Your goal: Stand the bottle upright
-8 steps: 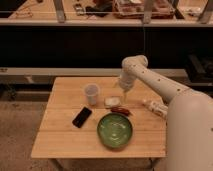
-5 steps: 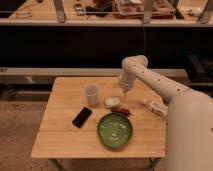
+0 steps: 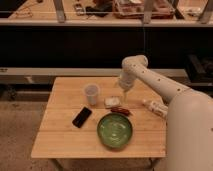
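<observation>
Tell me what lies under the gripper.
The gripper hangs above a small white packet, with a reddish item just in front. The bottle lies farther right, partly covered by the arm.

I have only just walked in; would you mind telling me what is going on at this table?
The robot's arm reaches over the wooden table, and its gripper points down near the middle, right of a translucent cup and just above a small whitish packet. The bottle lies on its side near the right edge, apart from the gripper, so it is not yet upright. A black phone, a green bowl and a small reddish item also sit there.
</observation>
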